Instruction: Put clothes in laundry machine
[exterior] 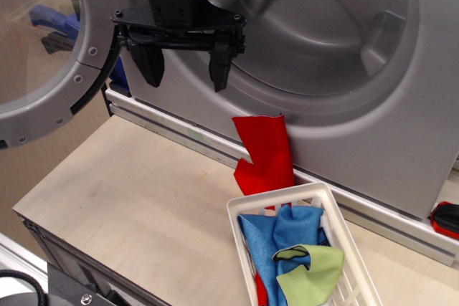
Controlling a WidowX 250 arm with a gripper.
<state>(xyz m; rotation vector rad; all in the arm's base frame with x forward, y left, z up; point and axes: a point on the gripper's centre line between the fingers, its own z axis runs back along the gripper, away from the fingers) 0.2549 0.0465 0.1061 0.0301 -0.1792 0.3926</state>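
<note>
The silver-grey laundry machine (337, 55) fills the back, its round drum mouth open. Its glass-windowed grey-rimmed door (43, 55) is swung open at the left. My gripper (185, 71) is open and empty, hanging in front of the lower left of the drum mouth, above the tabletop. A red cloth (267, 155) hangs from the drum's lower rim down to the basket. A blue cloth (283, 238) and a lime green black-edged cloth (312, 271) lie in the white slatted basket (337, 213) at bottom right, with a bit of red under them. No grey cloth shows.
The light wooden tabletop (136, 198) stretches before the washer, with its front edge at lower left. A red and black object (446, 218) sits at the right edge. A blue shape (54, 18) shows through the door's glass.
</note>
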